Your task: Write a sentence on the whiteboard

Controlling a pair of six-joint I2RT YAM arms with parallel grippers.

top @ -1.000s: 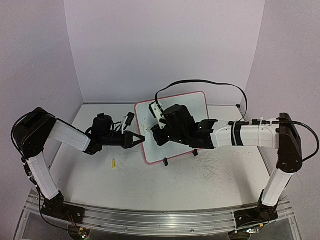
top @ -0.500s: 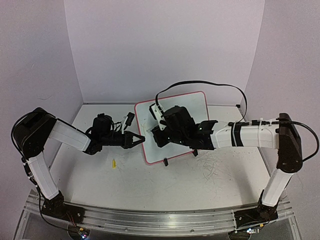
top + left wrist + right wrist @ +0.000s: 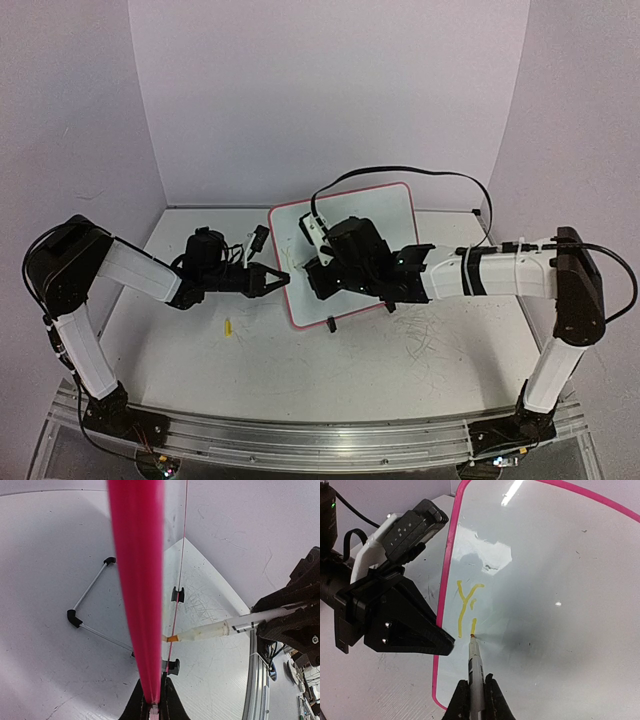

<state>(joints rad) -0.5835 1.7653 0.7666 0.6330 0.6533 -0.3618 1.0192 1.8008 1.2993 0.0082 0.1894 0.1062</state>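
Note:
The whiteboard (image 3: pixel 390 215) stands tilted on its stand of pale rods at the table's middle; its pink rim (image 3: pixel 446 575) also shows in the right wrist view. My left gripper (image 3: pixel 283 279) is shut on the board's left edge (image 3: pixel 142 605). My right gripper (image 3: pixel 476 692) is shut on a white marker (image 3: pixel 475 672), whose yellow tip touches the board. The sentence (image 3: pixel 466 605) is only a yellow "Y" and two short strokes beside it. In the left wrist view the marker (image 3: pixel 225 628) reaches the board from the right.
A small yellow cap (image 3: pixel 228 326) lies on the table left of the board. Grey scratch marks (image 3: pixel 425 340) cover the table at front right. A black cable (image 3: pixel 420 172) arcs over the board. Purple walls close in the back and both sides.
My right gripper has shifted a little down across the board with the marker. My left arm and the board have stayed still.

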